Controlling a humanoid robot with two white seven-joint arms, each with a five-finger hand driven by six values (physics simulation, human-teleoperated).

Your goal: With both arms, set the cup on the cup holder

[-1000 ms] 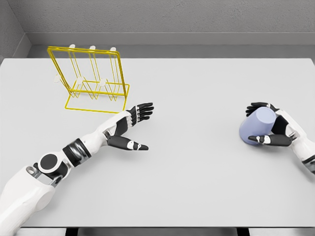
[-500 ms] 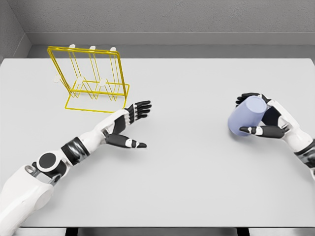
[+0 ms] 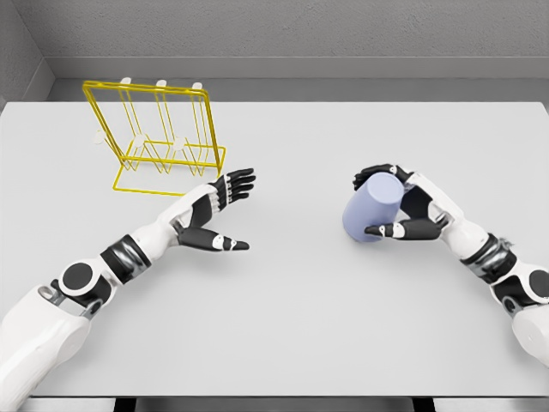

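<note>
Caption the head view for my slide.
Right robot hand holds the cup; left robot hand waits open near the yellow rack.

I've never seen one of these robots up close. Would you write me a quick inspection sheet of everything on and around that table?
Surface: pale grey table, flat.
Job's things: lilac cup, tilted, in the right hand; yellow wire holder upright at the far left.
Clutter: nothing seen.
Hands: right hand wrapped around the cup; left hand open, palm inward, holding nothing, near the holder.
Cables: nothing seen.
Surroundings: grey wall behind the table.

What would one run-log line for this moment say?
right hand: fingers grasp cup | left hand: open, waiting | cup holder: no cup on it
</note>
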